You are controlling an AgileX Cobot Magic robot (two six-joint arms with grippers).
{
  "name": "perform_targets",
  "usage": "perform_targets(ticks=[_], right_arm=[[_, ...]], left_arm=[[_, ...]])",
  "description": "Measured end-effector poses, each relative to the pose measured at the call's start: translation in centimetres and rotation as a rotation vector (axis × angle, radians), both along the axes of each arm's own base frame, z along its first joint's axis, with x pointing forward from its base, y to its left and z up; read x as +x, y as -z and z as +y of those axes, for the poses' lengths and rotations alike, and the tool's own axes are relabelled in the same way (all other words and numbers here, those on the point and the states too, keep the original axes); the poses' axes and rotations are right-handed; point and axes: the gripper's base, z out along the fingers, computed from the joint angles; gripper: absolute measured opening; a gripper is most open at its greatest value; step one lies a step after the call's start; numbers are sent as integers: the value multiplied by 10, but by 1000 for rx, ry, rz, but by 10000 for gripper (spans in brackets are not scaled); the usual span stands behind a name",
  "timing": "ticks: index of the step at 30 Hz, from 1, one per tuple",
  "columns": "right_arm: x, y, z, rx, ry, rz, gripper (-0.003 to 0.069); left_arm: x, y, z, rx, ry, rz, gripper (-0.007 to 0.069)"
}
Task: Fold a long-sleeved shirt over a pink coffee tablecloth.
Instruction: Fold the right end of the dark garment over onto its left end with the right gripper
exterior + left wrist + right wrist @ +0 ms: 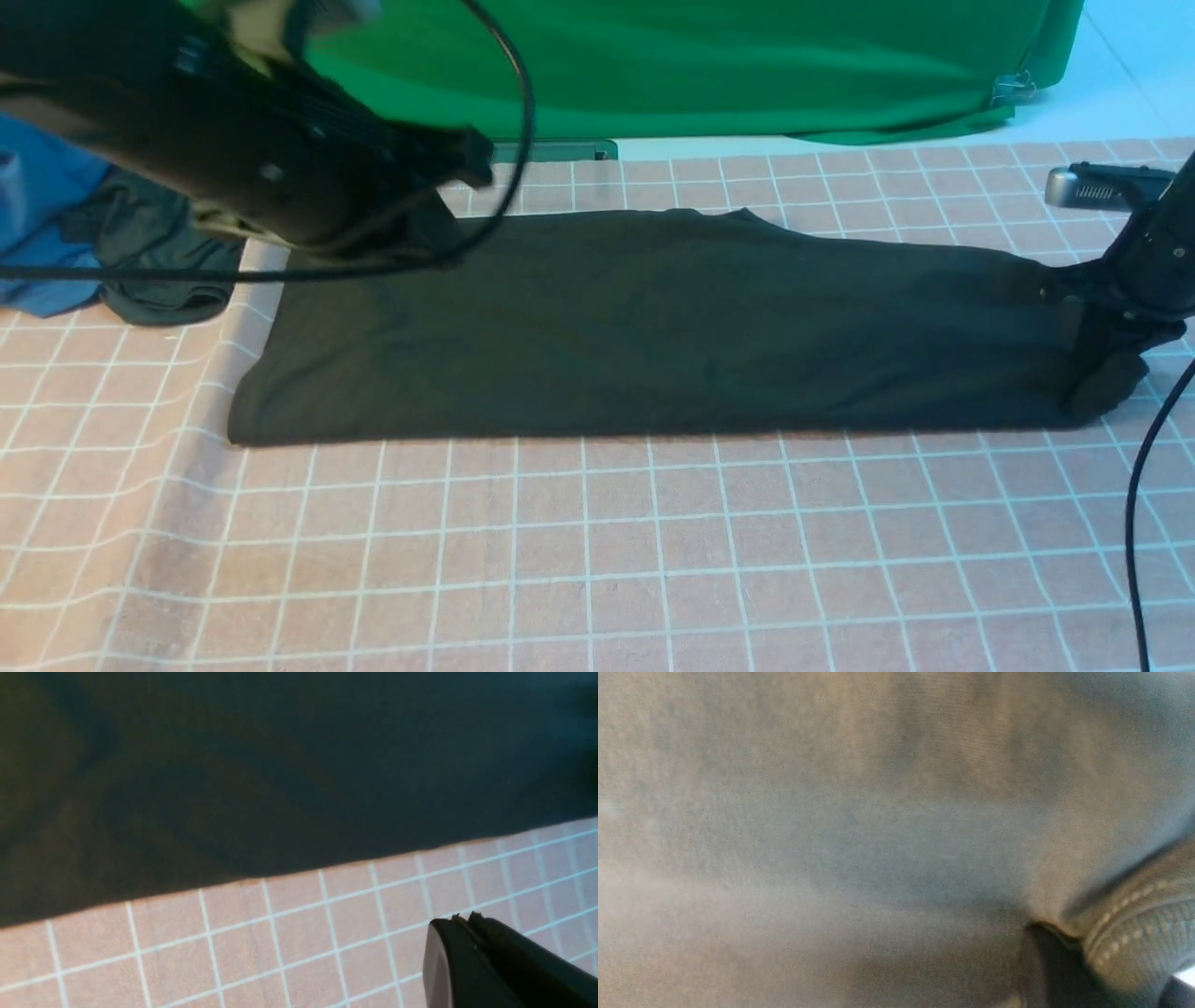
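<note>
The shirt (653, 327) is soft and limp. Right gripper (1097, 322) is clamped on its bunched end (right edge of tablecloth (597, 551)); left gripper (460, 926) is closed, empty.

Dark knit fabric of the long-sleeved shirt (840, 826) fills nearly the whole right wrist view, pressed so close that most of it is a soft grey-brown blur. Only one part is sharp — a ribbed band (1134, 938) with two rows of pale stitching, curving along a fold. Just beside that band the cloth dips into a dark crease (1050, 961). Beyond the band, at the picture's corner, a small bright sliver (1186, 974) shows — too little to identify.
</note>
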Motion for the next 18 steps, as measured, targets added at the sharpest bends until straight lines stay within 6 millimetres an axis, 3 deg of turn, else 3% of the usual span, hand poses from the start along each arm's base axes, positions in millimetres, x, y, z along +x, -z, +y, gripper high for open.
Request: perform_targets(ticks=[2,6,10,11,13,18], right_arm=[[-1,-8,-6,-28,5,-5,74],[-11,-50,-46,-168,99,-33,74],[-16,-76,-66,-206,178,-82,74],[-16,-78,-67,-207,181,-86,74],[-15,-101,-60,-183,188,-156,74],[-13,-147,-11,-53,152,-303,74]], left_arm=[[-7,-8,3,3,-2,-24,11],[-30,-27,14,28,-27,-73,13],[-43,-36,20,36,-41,-90,13],[-44,-36,20,36,-42,-89,13],[-48,-39,22,38,-47,-93,13],[-50,-37,23,36,-62,-76,13]])
